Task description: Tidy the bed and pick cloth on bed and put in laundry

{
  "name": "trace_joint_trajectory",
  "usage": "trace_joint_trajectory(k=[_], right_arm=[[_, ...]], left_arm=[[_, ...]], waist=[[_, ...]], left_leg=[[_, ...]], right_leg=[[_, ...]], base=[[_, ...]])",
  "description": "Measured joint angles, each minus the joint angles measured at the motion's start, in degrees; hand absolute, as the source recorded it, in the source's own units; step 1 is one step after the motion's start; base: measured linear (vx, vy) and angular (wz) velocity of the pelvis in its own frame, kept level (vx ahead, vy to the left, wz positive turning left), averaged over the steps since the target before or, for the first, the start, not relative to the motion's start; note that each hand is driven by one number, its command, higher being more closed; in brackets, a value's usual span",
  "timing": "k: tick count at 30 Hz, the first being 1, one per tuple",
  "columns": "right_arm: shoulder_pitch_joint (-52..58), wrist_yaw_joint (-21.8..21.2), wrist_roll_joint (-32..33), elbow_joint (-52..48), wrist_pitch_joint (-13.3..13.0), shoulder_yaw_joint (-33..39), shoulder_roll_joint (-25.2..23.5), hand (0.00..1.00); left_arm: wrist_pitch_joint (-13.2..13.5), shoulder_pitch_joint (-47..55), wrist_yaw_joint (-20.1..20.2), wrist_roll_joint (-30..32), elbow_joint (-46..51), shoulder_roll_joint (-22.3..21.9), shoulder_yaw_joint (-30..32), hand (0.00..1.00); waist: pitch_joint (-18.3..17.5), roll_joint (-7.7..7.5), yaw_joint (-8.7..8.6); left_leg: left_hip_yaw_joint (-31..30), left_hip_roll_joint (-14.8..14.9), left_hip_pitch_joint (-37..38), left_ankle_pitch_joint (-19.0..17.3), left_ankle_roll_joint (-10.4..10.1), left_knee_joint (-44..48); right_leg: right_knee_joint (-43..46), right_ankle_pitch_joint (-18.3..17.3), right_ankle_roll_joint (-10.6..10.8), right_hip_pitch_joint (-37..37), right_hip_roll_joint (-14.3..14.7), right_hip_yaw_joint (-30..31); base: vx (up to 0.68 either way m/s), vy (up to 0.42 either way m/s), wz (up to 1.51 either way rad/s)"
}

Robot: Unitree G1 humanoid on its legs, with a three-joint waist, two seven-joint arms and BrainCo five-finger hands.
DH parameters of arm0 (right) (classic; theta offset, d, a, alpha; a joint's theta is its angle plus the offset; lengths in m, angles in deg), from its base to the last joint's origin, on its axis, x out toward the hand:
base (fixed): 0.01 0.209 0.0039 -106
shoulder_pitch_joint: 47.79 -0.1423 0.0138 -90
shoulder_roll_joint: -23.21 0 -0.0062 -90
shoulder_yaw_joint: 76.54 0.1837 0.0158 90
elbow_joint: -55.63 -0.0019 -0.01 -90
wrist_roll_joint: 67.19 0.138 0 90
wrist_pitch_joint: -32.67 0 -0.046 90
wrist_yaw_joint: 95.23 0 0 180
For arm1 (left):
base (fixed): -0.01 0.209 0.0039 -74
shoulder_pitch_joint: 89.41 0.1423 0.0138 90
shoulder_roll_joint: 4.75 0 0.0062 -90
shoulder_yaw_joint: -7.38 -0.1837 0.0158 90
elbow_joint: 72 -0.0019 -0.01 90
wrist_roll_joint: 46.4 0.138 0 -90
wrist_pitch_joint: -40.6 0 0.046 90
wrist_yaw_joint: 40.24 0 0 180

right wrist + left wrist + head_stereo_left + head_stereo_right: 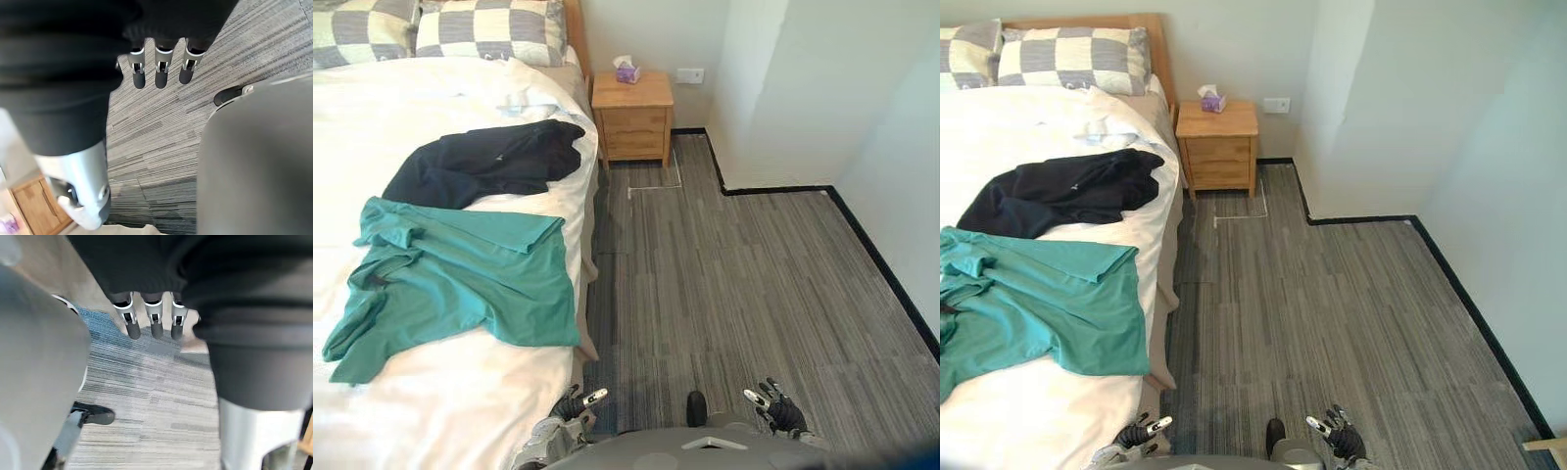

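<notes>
- The left hand [571, 405] sits at the bottom edge of the frame, just beside the near corner of the bed. The right hand [780, 411] is at the lower right, over the grey carpet floor [754, 264]. Both hang low at the robot's sides, likely because no reach has begun.
- In each wrist view the fingers [154, 323] are straight and loosely spread, with nothing in them.
- The teal T-shirt [460, 279] lies rumpled at the left centre of the frame on the white bed [440, 411], with its hem reaching the mattress edge. It is the closer garment, so it is probably the first to lift.
- The black garment [484, 162] lies above it in the frame, touching or just beside its upper edge, and bunches towards the side of the bed.
- Checked pillows [489, 29] sit at the upper left against the headboard. The white bedding below them is creased, so smoothing is not yet done.
- A wooden nightstand [633, 117] with a tissue box [627, 70] on it stands at the top centre, beside the bed.
</notes>
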Motion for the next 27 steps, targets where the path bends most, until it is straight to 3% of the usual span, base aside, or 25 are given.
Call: trace_joint_trajectory(k=[3,6,7,8,9,10,11,13,14,16,17,18,20,23,25,26,27], right_arm=[[1.1,-1.1,2.3,-0.6,-1.2,1.2,-0.7,0.00],[1.6,-3.3,4.1,-2.8,-1.9,1.2,-1.2,0.00],[1.5,-3.6,4.1,-3.4,-2.0,0.8,-1.8,0.00],[1.4,-4.1,4.1,-4.6,-2.0,0.5,-2.4,0.00],[1.4,-4.4,4.1,-5.0,-2.0,0.3,-2.4,0.00],[1.6,-4.6,4.1,-6.1,-1.9,-0.1,-1.8,0.00],[1.5,-4.5,4.1,-6.6,-1.8,-0.7,-1.8,0.00],[0.3,-4.3,4.0,-6.8,-1.6,-1.3,-1.0,0.00],[-0.9,-4.3,4.0,-6.1,-1.5,-1.4,-1.7,0.00],[-1.2,-4.6,3.3,-6.2,-1.6,-1.4,-2.0,0.00],[-1.2,-4.6,2.8,-6.3,-1.6,-1.4,-2.2,0.00],[-1.2,-4.7,2.8,-6.3,-1.6,-1.4,-2.4,0.00],[0.0,-4.7,2.7,-6.6,-1.8,-1.4,-3.1,0.00],[0.5,-4.7,1.9,-6.7,-1.8,-1.7,-3.2,0.00],[0.5,-4.7,-0.2,-6.7,-1.8,-1.9,-3.5,0.00],[0.5,-4.7,-1.5,-6.6,-1.8,-1.7,-3.7,0.00],[0.1,-4.9,-2.5,-6.3,-1.7,-1.3,-4.2,0.00]], left_arm=[[0.1,0.1,-0.1,-0.6,0.1,-0.4,1.0,0.00],[1.7,1.3,-1.4,-0.5,1.4,-0.6,3.4,0.00],[2.1,2.9,-1.5,-0.7,2.2,-0.2,4.5,0.00],[2.9,3.0,-1.3,-1.0,3.0,-0.2,6.1,0.00],[3.3,2.9,-1.3,-1.0,3.0,-0.4,6.4,0.00],[4.1,3.2,-1.2,-1.0,3.6,-1.2,7.2,0.00],[4.6,3.3,-1.1,-1.2,4.2,-1.8,7.6,0.00],[5.1,3.4,-0.9,-1.9,5.2,-2.9,8.1,0.00],[5.2,3.7,-0.8,-2.3,5.1,-3.1,6.9,0.00],[5.2,3.8,-0.8,-2.9,5.2,-2.7,5.6,0.00],[5.1,3.9,-0.9,-3.9,5.5,-2.7,5.5,0.00],[5.0,4.0,-0.9,-4.5,5.7,-2.7,5.5,0.00],[4.8,4.3,-1.1,-6.3,6.5,-2.8,5.6,0.00],[4.5,4.7,-1.2,-7.1,6.8,-2.8,6.0,0.00],[4.1,4.9,-1.3,-7.2,6.8,-2.6,6.2,0.00],[3.7,4.9,-1.3,-7.2,6.8,-2.2,6.4,0.00],[3.1,4.7,-1.4,-7.2,6.7,-2.1,6.6,0.00]], waist=[[0.4,0.79,0.55],[0.3,1.34,1.43],[0.5,0.81,1.86],[0.4,0.30,2.01],[0.5,0.59,1.99],[0.9,0.77,2.08],[1.6,0.97,2.17],[2.5,2.18,3.23],[2.6,2.08,3.47],[2.6,1.91,3.99],[2.6,1.69,4.31],[2.6,1.58,4.30],[2.9,0.84,4.28],[2.9,0.43,4.40],[2.6,-0.08,4.64],[1.8,-1.11,5.07],[0.8,-1.29,5.49]], left_leg=[[0.7,1.3,-0.2,-0.6,-1.0,0.2],[4.1,6.0,-1.2,-3.3,-5.5,4.8],[5.1,6.9,-3.2,-3.3,-5.5,10.4],[4.4,9.5,-9.4,-1.2,-5.0,23.7],[3.5,10.5,-11.7,0.7,-3.4,29.0],[1.0,11.7,-16.2,7.1,-0.5,39.4],[-0.6,11.9,-18.2,10.8,0.8,43.7],[-4.9,9.1,-23.3,4.6,-0.1,50.2],[-4.9,6.7,-24.7,2.0,-0.2,47.7],[-4.2,4.0,-24.8,0.5,0.1,39.3],[-2.6,2.0,-24.7,0.7,0.2,29.1],[-2.1,1.4,-24.6,1.1,0.4,25.2],[1.3,-0.1,-24.6,5.2,2.4,13.4],[7.0,0.4,-24.5,9.6,3.9,8.9],[12.3,0.2,-23.1,12.3,7.3,9.1],[13.2,-1.7,-22.8,10.0,8.9,9.7],[13.6,-3.3,-22.7,7.7,9.2,9.8]], right_leg=[[0.0,-0.6,-0.2,0.1,0.6,-2.2],[1.4,-2.5,-2.5,-0.1,3.2,-7.1],[3.5,-3.5,-2.7,-1.4,3.4,-7.4],[5.5,-4.9,-3.7,-2.3,3.8,-7.1],[6.2,-5.3,-4.2,-2.3,3.8,-6.9],[7.4,-6.5,-4.8,-1.3,3.8,-6.1],[7.9,-7.1,-5.3,-0.6,3.8,-4.6],[9.1,-8.7,-6.2,1.3,3.8,-1.1],[8.7,-8.8,-6.4,2.5,3.5,0.5],[7.9,-9.0,-6.0,3.8,3.1,1.4],[7.2,-10.0,-4.8,5.0,2.9,2.1],[6.8,-10.1,-4.6,5.4,2.8,2.2],[5.8,-11.8,-3.1,7.8,2.1,2.2],[5.9,-14.7,-0.9,9.9,0.7,1.7],[7.0,-18.0,1.1,11.6,-1.7,1.5],[8.7,-19.9,1.8,11.3,-4.1,1.4],[12.2,-20.0,2.6,10.3,-5.6,0.8]], base=[[0.02,-0.012,-0.05],[0.12,-0.060,-0.47],[0.24,-0.180,-0.93],[0.16,-0.164,-0.67],[0.20,-0.220,-0.45],[0.18,-0.117,-0.23],[0.19,-0.081,-0.46],[0.27,-0.062,-0.82],[0.34,-0.073,-0.91],[0.19,-0.020,-0.70],[0.17,0.021,-0.47],[0.28,0.057,-0.32],[0.30,0.099,0.08],[0.28,0.152,0.18],[0.37,0.257,0.11],[0.48,0.313,-0.07],[0.42,0.260,-0.07]])
